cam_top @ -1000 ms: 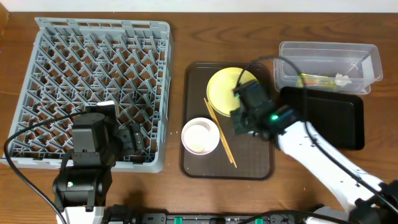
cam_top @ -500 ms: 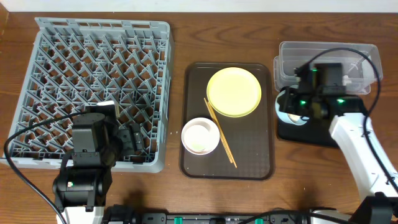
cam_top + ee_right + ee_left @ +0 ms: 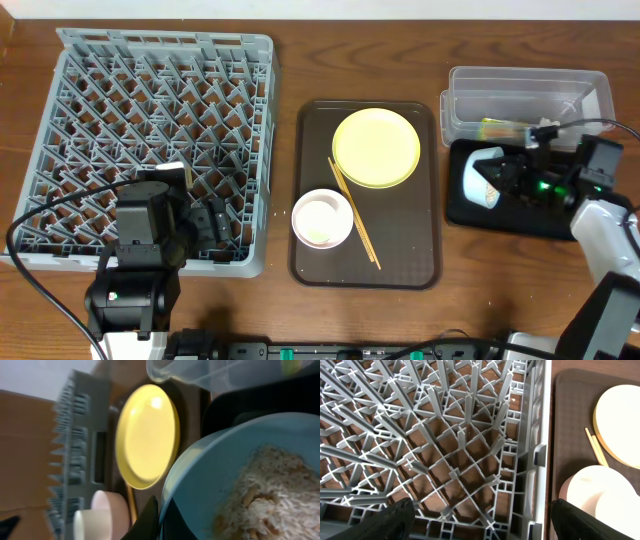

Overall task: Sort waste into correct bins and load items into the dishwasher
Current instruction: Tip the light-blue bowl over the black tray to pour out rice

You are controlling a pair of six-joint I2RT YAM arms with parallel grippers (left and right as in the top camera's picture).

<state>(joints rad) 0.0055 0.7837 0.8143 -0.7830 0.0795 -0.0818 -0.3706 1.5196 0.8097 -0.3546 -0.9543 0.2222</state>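
Filling the desk's point(image 3: 290, 60) left side, the grey dish rack point(image 3: 150, 120) lies under your left jaws, spread wide and released over its near right corner. The brown serving tray point(image 3: 405, 255) sits beside it; at far right lies the black tray point(image 3: 520, 215), the clear tub point(image 3: 525, 90) just behind. The yellow plate point(image 3: 376, 148) rests on the serving tray. Your right jaws grasp the light blue bowl point(image 3: 480, 178) by its rim, tipped sideways over the black tray. The white bowl point(image 3: 322, 218) and two chopsticks point(image 3: 355, 215) share the serving tray; the green-and-yellow wrapper point(image 3: 503, 127) lies in the tub; white crumbs point(image 3: 270, 495) show inside the blue bowl.
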